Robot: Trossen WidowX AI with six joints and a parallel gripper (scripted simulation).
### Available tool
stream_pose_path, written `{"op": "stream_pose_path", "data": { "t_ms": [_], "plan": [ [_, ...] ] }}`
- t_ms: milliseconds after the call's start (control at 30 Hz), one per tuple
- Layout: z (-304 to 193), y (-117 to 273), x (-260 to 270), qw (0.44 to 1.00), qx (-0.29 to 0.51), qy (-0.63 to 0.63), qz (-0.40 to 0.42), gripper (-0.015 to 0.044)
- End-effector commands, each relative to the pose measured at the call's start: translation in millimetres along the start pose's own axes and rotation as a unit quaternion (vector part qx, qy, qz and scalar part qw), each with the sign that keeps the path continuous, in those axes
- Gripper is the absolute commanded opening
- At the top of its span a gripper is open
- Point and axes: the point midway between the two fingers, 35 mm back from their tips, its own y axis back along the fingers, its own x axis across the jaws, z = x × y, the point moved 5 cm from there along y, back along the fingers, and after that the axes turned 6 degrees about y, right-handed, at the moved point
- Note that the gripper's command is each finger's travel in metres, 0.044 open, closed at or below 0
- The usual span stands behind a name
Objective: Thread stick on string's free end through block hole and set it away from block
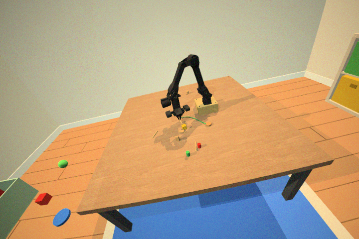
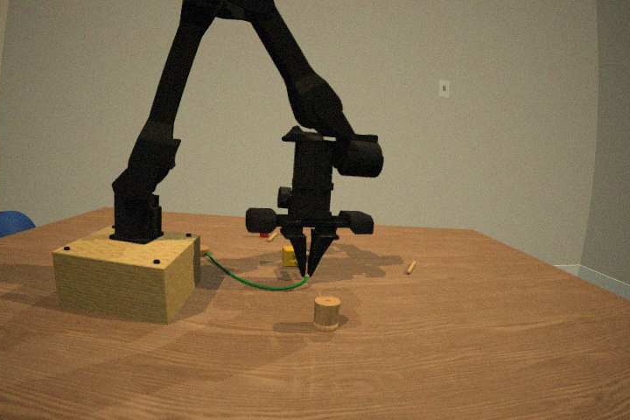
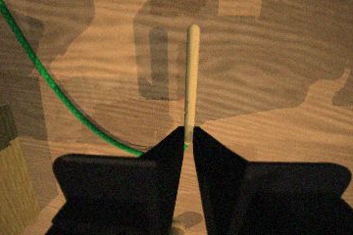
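My gripper (image 1: 179, 118) (image 2: 306, 275) (image 3: 188, 131) is shut on the thin wooden stick (image 1: 181, 121) (image 3: 192, 78), near its string end, above the table. The stick's free end points away from the fingers and shows whole in the wrist view; the fingers hide it in the exterior view. The green string (image 1: 195, 119) (image 2: 256, 285) (image 3: 62, 95) sags from the fingertips to the round button (image 1: 208, 123) (image 2: 204, 248). The yellow block (image 1: 184, 126) (image 2: 289, 255), with a dark hole mark, stands on the table beyond the stick's tip in the top view. It is outside the wrist view.
Loose sticks (image 1: 154, 134) (image 2: 411, 267) (image 1: 196, 146) lie on the table (image 1: 242, 157). A red cylinder (image 1: 199, 145), a green cylinder (image 1: 187, 153) and small wooden pieces (image 1: 181, 131) (image 1: 177, 138) stand or lie past the block. A wooden cylinder (image 2: 326, 314) and the arm's base (image 1: 207, 109) (image 2: 112, 291) are nearby.
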Motion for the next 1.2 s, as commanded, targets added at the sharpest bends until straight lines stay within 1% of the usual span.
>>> {"op": "stream_pose_path", "data": {
  "t_ms": [0, 1167],
  "plan": [
    [4.4, -0.1, -0.4, 1.0, 0.003, -0.001, 0.0, 0.0],
    [48.5, -0.4, -3.0, 1.0, 0.002, -0.001, 0.0, 0.0]
  ]
}}
